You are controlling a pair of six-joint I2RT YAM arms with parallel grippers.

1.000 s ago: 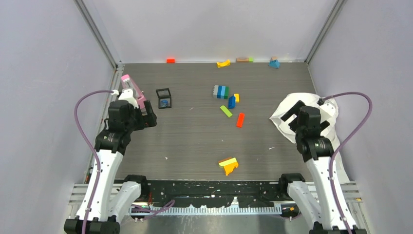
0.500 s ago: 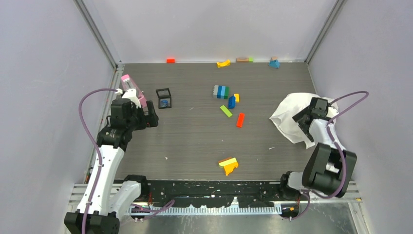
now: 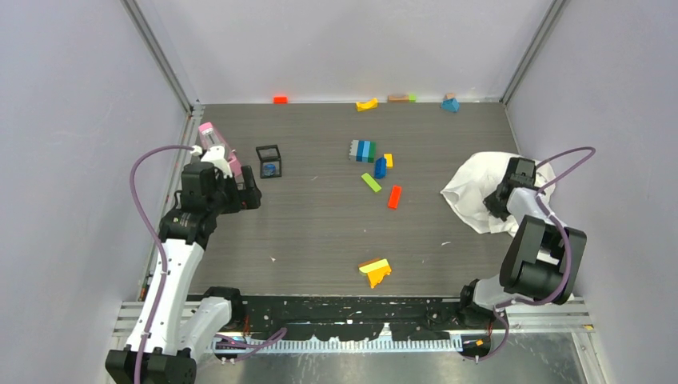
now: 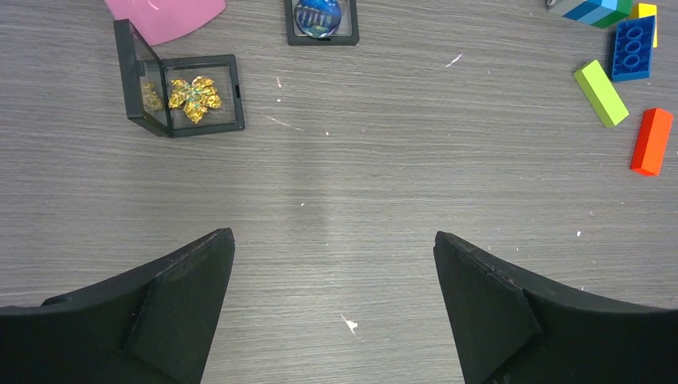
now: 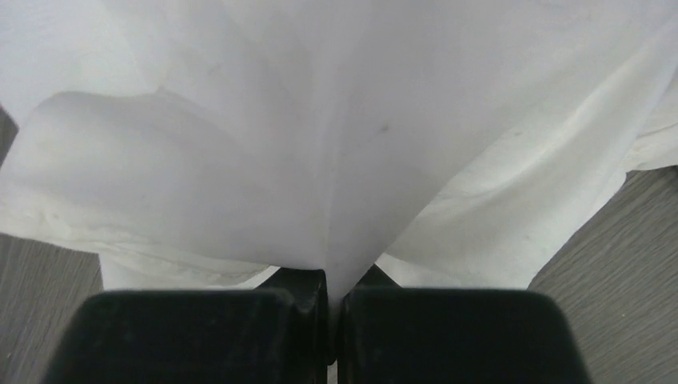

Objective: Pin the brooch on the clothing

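right gripper [image 5: 332, 320] is clamped on a fold of the shirt [image 3: 476, 188]: in the right wrist view the jaws meet with only thin white cloth between them. i judge the hold is there so the heap can be lifted or dragged out flat, since a pin needs a flat single layer. the shirt lies bunched at the right edge of the table [image 3: 320, 232], well apart from everything on the left. i cannot pick out a collar, button row or pocket, so i cannot tell which way the garment faces. the heap's long axis runs roughly left to right, with a lobe trailing toward the near side. the pinched fold stands as a ridge running straight away from the jaws. left gripper [image 4: 332, 240] is spread wide with nothing between its fingers, hanging over bare table on the left. i read this as a waiting pose just near of its target. the brooch [image 4: 318, 16] shows as a dark-blue round piece lying face up inside a small black-framed box [image 3: 269, 162] on the far left. being round, it shows no long axis, and its pin side is hidden. a second case [image 4: 188, 96], lid open, holds a gold leaf and sits just left of the box. loose blocks [image 3: 376, 164] lie mid-table between brooch and shirt, so any carry across should pass over them.
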